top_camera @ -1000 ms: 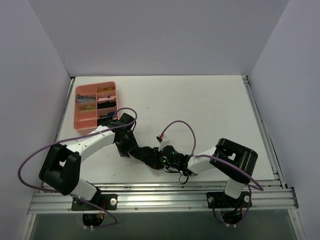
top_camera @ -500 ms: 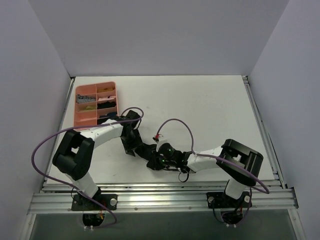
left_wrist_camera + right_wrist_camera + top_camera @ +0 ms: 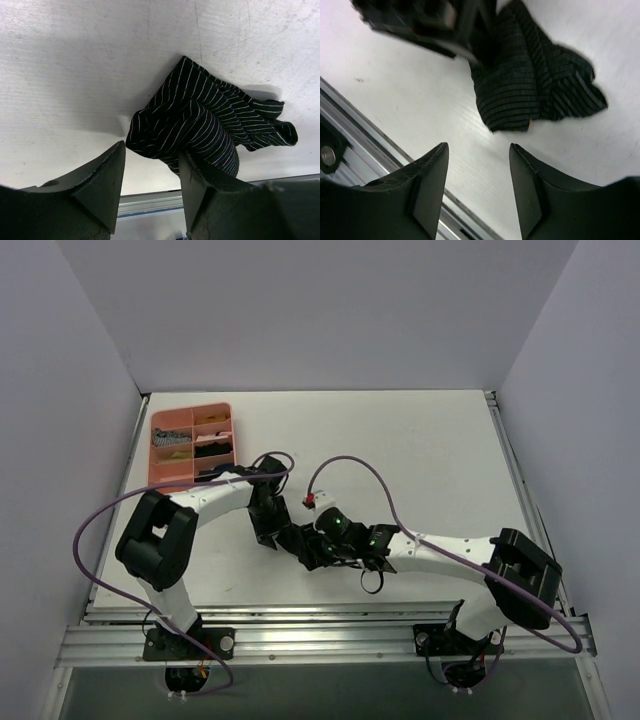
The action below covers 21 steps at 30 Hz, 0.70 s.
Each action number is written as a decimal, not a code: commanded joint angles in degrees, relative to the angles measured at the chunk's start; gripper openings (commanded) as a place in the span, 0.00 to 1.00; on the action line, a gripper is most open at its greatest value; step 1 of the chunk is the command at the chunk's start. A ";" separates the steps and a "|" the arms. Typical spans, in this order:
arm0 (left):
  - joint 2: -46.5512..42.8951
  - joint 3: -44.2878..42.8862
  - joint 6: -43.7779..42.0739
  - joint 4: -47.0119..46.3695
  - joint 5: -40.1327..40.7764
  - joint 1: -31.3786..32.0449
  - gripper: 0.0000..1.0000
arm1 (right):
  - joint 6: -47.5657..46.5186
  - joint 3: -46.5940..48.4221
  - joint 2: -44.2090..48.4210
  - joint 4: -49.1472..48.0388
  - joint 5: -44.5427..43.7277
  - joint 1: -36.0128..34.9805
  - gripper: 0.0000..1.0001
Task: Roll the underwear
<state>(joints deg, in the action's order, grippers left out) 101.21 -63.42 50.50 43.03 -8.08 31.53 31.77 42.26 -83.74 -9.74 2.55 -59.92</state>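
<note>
The underwear (image 3: 301, 543) lies crumpled on the white table near the front, black with thin pale stripes. In the left wrist view the underwear (image 3: 210, 117) is bunched just beyond my left gripper (image 3: 151, 160). That gripper is open, and its right finger (image 3: 207, 195) rests against the cloth's near edge. In the right wrist view the underwear (image 3: 530, 82) lies past my right gripper (image 3: 478, 146), which is open over bare table. A tiny reddish bit shows at the cloth's near edge. From above, the left gripper (image 3: 272, 530) and right gripper (image 3: 325, 548) flank the bundle.
A pink divided tray (image 3: 153, 460) holding small folded items stands at the back left. The metal front rail (image 3: 320, 625) runs in front of both grippers and also shows as the rail (image 3: 350, 125) in the right wrist view. A purple cable (image 3: 350, 465) loops above the right arm.
My right gripper has opened and let go of the underwear, and its arm has stretched out with the elbow swinging right. The left gripper has shifted slightly right, still open.
</note>
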 commanded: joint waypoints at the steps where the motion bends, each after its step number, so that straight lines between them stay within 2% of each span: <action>1: 4.17 0.58 -0.75 -0.40 6.05 0.90 0.54 | -8.38 6.41 -1.59 6.83 -5.71 0.68 0.48; 5: 4.26 0.49 -0.58 -0.31 6.14 0.90 0.54 | -13.22 10.99 -6.42 7.19 -3.96 1.91 0.51; 11: 4.35 0.58 -0.58 -0.14 6.32 0.99 0.54 | -18.84 16.79 -13.72 8.24 -4.39 2.88 0.52; 18: 4.52 0.23 -0.14 0.04 6.14 0.99 0.54 | -19.82 15.85 -16.80 6.14 -3.16 2.97 0.50; 20: 4.17 -0.13 -0.14 0.30 6.32 0.99 0.54 | -18.07 14.35 -16.63 4.64 -1.40 3.06 0.39; 21: 3.91 -0.30 -0.14 0.83 6.49 0.99 0.54 | -17.10 12.78 -16.80 4.12 -1.32 3.23 0.30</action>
<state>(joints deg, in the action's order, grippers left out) 101.93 -64.40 50.41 43.72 -8.14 31.81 14.46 57.47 -100.18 -5.08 0.43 -57.28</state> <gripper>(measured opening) 0.540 0.369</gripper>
